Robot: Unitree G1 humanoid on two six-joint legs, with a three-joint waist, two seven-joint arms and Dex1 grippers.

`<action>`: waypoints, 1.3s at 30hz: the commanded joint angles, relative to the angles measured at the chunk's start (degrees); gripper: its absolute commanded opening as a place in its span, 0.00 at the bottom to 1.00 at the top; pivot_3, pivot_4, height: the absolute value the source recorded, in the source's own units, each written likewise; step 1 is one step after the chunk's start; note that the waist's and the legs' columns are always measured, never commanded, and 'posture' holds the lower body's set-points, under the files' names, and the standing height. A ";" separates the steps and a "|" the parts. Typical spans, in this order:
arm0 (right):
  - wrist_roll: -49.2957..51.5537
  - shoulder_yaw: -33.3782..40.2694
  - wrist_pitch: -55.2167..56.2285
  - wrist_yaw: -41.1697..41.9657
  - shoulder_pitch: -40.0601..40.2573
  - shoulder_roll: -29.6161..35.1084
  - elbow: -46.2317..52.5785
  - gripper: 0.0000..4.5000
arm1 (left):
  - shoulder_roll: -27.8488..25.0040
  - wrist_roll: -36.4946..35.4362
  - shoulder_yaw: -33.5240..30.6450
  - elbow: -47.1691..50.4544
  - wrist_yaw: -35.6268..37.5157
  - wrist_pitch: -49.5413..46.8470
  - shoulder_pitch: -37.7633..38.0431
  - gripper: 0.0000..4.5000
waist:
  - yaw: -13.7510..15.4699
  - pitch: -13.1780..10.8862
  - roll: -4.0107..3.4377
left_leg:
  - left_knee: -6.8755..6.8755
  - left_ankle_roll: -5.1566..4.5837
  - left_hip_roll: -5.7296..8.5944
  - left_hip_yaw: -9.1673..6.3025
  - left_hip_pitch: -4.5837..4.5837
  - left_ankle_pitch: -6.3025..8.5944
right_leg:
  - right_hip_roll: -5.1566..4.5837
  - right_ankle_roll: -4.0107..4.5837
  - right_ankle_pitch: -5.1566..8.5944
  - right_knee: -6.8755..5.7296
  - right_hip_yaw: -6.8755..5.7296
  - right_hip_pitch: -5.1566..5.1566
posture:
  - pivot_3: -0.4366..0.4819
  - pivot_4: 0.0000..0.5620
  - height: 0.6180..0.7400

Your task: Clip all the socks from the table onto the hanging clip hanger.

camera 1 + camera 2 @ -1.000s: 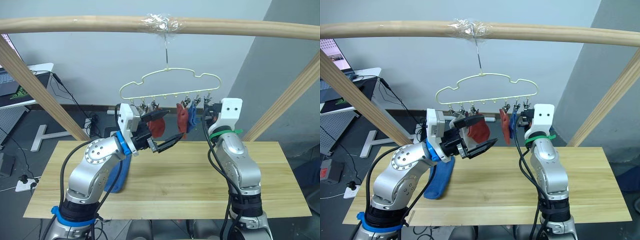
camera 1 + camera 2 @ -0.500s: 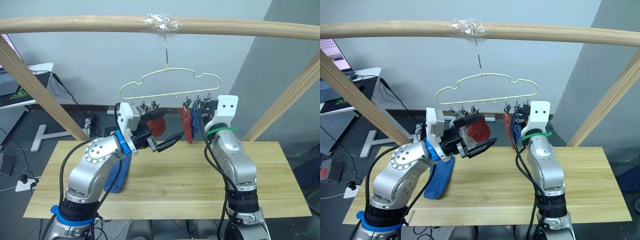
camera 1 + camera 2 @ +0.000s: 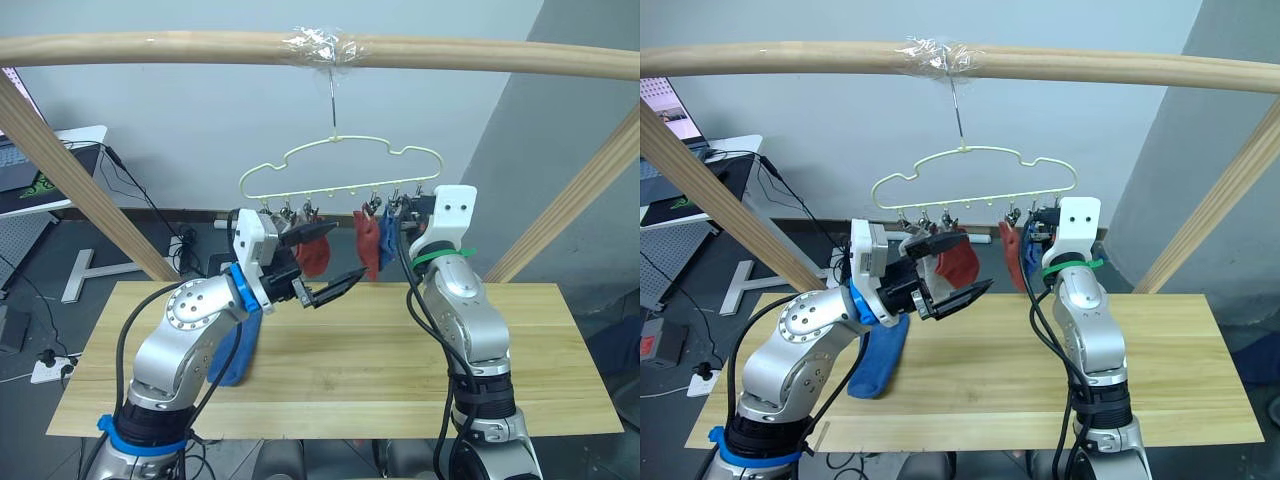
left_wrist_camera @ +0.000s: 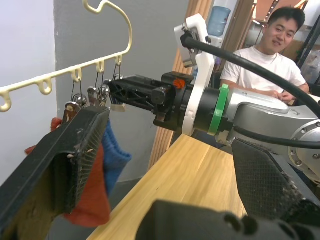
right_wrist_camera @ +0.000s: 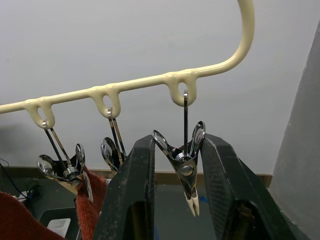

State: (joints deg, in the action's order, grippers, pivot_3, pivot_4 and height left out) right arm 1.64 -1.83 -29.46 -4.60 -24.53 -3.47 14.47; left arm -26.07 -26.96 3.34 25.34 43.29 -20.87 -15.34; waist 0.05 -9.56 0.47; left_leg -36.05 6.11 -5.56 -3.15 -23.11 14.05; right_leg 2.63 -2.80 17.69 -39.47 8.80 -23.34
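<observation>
The pale clip hanger [image 3: 340,165] hangs from the wooden bar. Two rust-red socks [image 3: 315,255] [image 3: 365,240] and a blue sock [image 3: 386,236] dangle from its clips. Another blue sock [image 3: 235,350] lies on the table [image 3: 350,375] at the left. My left gripper [image 3: 333,260] is open, its fingers above and below the left rust-red sock without holding it. My right gripper [image 5: 180,142] is up at the hanger's right end, its fingers closed around the last metal clip [image 5: 187,170], whose tips are closed and hold nothing.
A thick wooden bar [image 3: 300,48] spans the top, with slanted wooden struts [image 3: 70,170] [image 3: 565,210] at both sides. A side table [image 3: 40,165] stands at the back left. A person [image 4: 265,55] sits beyond the table's right side. Cables trail on the floor behind.
My right gripper has risen and shifted slightly left, up to the hanger's end clip. The hanging red and blue socks have swung a little. The left gripper has hardly moved.
</observation>
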 commanded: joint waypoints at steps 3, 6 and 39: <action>-0.52 -0.68 1.53 0.15 -0.78 -0.31 1.37 0.31 | -0.28 -1.19 -1.17 2.84 0.27 1.18 -0.08 1.00 | 0.00 0.01 0.02 | 0.00 0.00 0.00 0.00 0.00 0.00 | 0.00 0.00 0.00 0.00 0.00 0.00 | 0.62 0.23 1.00; -0.72 -0.59 1.69 0.13 -0.82 -0.25 1.22 0.31 | -0.21 -1.14 -1.15 2.90 0.10 1.14 -0.03 1.00 | 0.03 0.01 0.02 | 0.00 0.00 0.00 0.00 0.00 0.00 | 0.00 0.00 0.00 0.00 0.00 0.00 | 0.62 0.23 1.00; -0.38 0.19 2.44 -0.56 -1.89 -0.83 -0.69 0.99 | -0.38 -0.92 -1.29 2.91 -0.16 0.65 0.09 1.00 | 0.29 0.01 0.02 | -0.01 0.00 0.00 0.00 0.02 0.00 | 0.00 0.00 0.00 -0.05 0.00 0.00 | 0.63 0.27 1.00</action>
State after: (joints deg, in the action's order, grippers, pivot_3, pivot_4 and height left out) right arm 1.31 -1.71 -28.61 -5.07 -25.25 -3.95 12.88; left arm -26.10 -26.99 3.09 26.42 43.17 -20.84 -15.11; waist 0.33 -9.55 0.49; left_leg -36.06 6.11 -5.56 -3.15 -23.10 14.05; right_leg 2.63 -2.80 17.68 -39.52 8.80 -23.34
